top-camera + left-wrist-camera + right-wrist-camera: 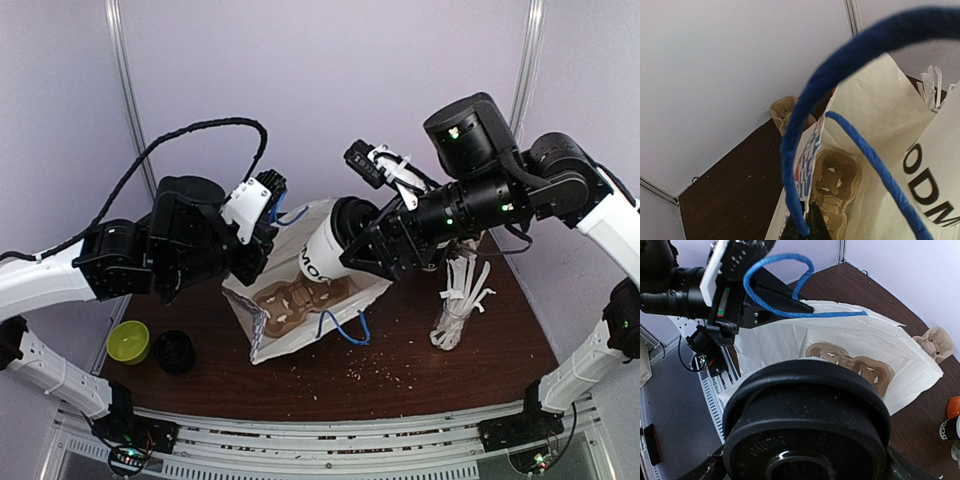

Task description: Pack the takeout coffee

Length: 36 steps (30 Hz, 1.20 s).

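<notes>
From above, we see a brown table (480, 370) speckled with crumbs (400, 375), with pale walls (330, 80) behind it. The left gripper (262, 235) pinches the bag (290, 340) rim, and the right gripper (352, 250) clasps the cup (320, 258), tilted at the bag's mouth. Left wrist: the tray (836, 180) lies inside the bag. Right wrist: the cup's dark lid (805, 425) looms before the tray.

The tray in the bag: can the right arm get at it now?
Probably yes: the left gripper holds the bag open, the tray lies bare inside, and only the cup in the right gripper hangs above it.
</notes>
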Motion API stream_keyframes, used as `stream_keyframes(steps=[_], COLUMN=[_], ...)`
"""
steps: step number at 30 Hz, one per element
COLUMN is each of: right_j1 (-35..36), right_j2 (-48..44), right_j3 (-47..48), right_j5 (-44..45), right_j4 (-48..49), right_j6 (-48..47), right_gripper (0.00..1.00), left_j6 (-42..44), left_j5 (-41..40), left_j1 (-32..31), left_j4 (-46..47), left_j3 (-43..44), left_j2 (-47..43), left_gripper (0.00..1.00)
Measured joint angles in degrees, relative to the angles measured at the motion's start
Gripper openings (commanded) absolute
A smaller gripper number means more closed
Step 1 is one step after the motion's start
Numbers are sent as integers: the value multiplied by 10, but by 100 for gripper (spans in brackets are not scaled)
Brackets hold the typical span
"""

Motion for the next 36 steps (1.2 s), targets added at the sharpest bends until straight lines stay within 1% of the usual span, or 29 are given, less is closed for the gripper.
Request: stream_keyframes(steps=[10, 15, 20, 25, 30, 36], right_j1=[29, 33, 34, 36, 37, 48], right_j2=[20, 33, 41, 61, 58, 42], right_j3=[-109, -157, -214, -246, -318, -364], right_j5=[96, 122, 136, 138, 139, 144], right_j4=[83, 130, 179, 210, 253, 278], right_j6=[-7, -11, -12, -14, -13, -7], right_gripper=[79, 78, 78, 78, 77, 77], left_j6=[-40, -63, -90, -110, -116, -118], left_j5=[35, 54, 74, 85, 103, 101], left_j1=[-11, -12, -15, -17, -19, -21], left_j4=[-6, -8, -8, -6, 5, 10], left_j3=[0, 0, -7, -19, -49, -50], left_j2=[1, 1, 0, -5, -19, -19], left_gripper=[0, 0, 0, 0, 0, 0])
